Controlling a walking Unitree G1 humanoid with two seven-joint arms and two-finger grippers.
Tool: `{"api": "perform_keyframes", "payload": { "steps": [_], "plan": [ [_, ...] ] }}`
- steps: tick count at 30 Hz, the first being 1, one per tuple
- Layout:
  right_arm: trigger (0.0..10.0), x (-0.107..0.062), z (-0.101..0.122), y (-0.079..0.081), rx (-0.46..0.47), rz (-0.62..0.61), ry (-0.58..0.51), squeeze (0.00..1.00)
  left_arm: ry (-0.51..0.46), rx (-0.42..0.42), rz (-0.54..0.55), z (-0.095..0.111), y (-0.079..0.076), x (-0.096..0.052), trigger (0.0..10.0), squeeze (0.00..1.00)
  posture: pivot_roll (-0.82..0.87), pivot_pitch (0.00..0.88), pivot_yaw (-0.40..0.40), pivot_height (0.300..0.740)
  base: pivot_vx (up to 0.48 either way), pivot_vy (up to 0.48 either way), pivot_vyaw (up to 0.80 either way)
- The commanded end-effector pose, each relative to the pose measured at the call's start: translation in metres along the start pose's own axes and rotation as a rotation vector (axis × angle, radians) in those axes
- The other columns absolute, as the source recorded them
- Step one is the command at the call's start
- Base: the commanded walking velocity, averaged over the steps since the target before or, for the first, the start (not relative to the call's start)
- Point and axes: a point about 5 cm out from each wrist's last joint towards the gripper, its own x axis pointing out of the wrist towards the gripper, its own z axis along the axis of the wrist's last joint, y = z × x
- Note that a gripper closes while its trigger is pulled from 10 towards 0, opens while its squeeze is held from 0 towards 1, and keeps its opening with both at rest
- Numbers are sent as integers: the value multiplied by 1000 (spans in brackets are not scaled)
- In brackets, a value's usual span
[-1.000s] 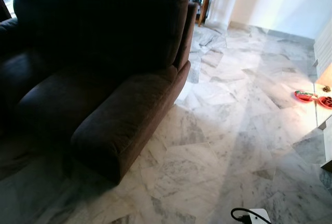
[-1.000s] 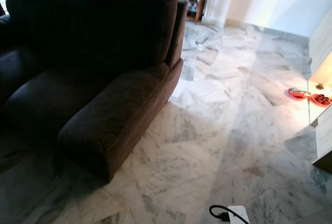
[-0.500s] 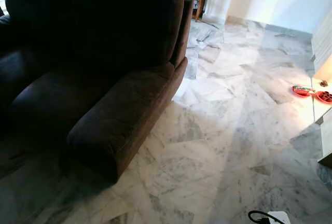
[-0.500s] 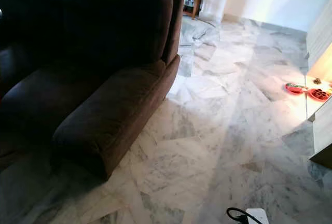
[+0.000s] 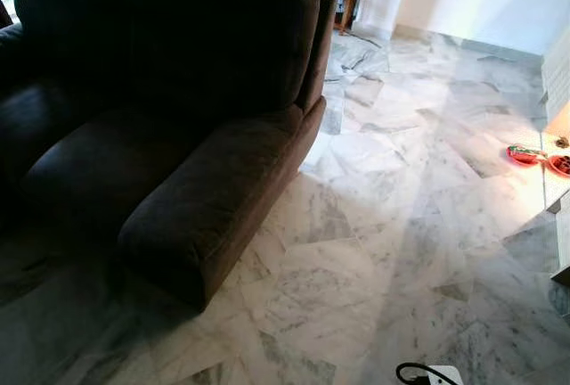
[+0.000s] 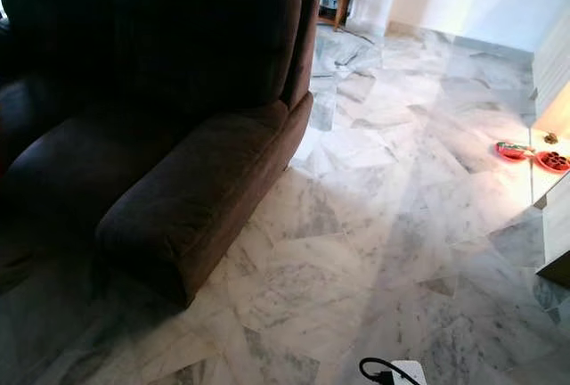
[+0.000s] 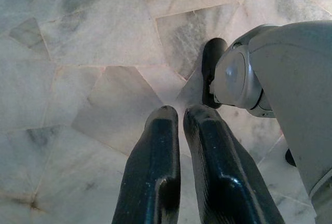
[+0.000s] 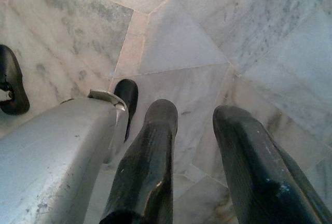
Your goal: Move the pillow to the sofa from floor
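Dark sofa [image 5: 178,126] stands on marble floor [image 5: 383,225]; its shadowed seat may hide the pillow, none discernible. Red dishes [image 5: 534,158] lie close together. Left gripper [image 7: 179,117] hangs with fingers nearly together, right gripper [image 8: 194,115] parted; both empty.

I see a dark brown sofa [image 5: 178,126] on a grey-veined white marble floor [image 5: 401,225]. Red dishes [image 5: 534,158] sit by the wall.

You could read no text, label, brand, number or sign anywhere in these views. The sofa [image 5: 169,135], the marble floor [image 5: 392,225] and the red dishes [image 5: 525,155] near the wall carried no writing that was legible.
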Motion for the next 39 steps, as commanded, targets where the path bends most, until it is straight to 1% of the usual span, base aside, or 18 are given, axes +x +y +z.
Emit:
{"api": "perform_keyframes", "payload": {
  "steps": [1,2,7,16,20,31,39],
  "plan": [
    [10000,0,-2,4,-8,-7,20,0,40,14,-9,-8,2,-2,10000,0,108,95,-46,723,0,289,0],
    [10000,1,-4,5,-31,-8,36,0,43,18,-12,-8,2,-2,10000,0,108,95,-46,723,0,289,0],
    [10000,1,-5,10,2,16,20,0,49,27,-18,-9,2,-2,10000,0,107,84,-40,723,0,286,0],
    [10000,1,-1,12,4,25,7,0,42,30,-25,-9,1,-2,10000,0,105,94,-41,723,0,290,0],
    [10000,1,3,15,-7,39,-1,0,39,31,-25,-9,2,-3,10000,0,103,103,-40,723,0,306,0],
    [10000,2,13,16,3,38,-20,0,46,27,-25,-10,2,-3,10000,0,99,110,-38,723,0,324,0],
    [10000,2,20,23,11,55,-38,0,41,28,-27,-7,3,-2,10000,0,107,113,-35,723,0,375,0]
  ]
}}
